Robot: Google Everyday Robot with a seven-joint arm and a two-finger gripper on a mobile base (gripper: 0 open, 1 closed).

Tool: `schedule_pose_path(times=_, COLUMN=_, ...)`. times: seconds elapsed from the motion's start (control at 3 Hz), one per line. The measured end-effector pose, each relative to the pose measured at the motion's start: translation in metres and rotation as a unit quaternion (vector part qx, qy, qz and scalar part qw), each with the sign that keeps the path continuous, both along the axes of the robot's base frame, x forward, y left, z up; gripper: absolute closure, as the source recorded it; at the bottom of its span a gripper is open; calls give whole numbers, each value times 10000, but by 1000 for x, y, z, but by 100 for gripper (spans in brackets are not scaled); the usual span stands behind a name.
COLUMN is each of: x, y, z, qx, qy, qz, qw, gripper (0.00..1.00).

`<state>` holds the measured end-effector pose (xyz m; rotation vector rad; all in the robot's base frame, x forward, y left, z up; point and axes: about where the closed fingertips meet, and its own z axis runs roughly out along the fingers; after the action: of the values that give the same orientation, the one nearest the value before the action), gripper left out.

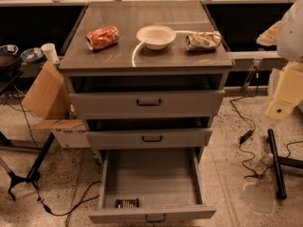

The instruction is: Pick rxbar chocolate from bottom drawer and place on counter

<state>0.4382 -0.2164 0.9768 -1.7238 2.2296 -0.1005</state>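
The rxbar chocolate (127, 203) is a small dark bar lying flat on the floor of the bottom drawer (156, 176), near the front wall and left of centre. The drawer is pulled far out, with its handle (155, 218) at the bottom of the view. The counter (142, 15) tops the cabinet. My gripper is partly in view. Only cream and white parts of it show at the right edge, level with the top drawer and well away from the bar.
On the counter lie an orange soda can (102, 37) on its side, a white bowl (156, 36) and a silvery-gold can (202, 40). The top drawer (147, 103) and middle drawer (149, 138) stand slightly open. A cardboard box (45, 91), cables and a black stand (277, 162) flank the cabinet.
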Motion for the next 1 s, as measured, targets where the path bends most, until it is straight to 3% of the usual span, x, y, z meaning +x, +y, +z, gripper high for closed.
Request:
schedule_pose_path(times=0.33, x=0, y=1, z=1, qx=3, qy=-22, qz=27, qw=10000, gripper=0)
schedule_pose_path(times=0.67, x=7, y=22, z=-8, qx=-44, qy=41, qz=622, qw=9980, gripper=0)
schedule_pose_path(times=1.0, x=13, y=67, z=-44, qx=-105, qy=265, qz=1856, qw=9822, gripper=0)
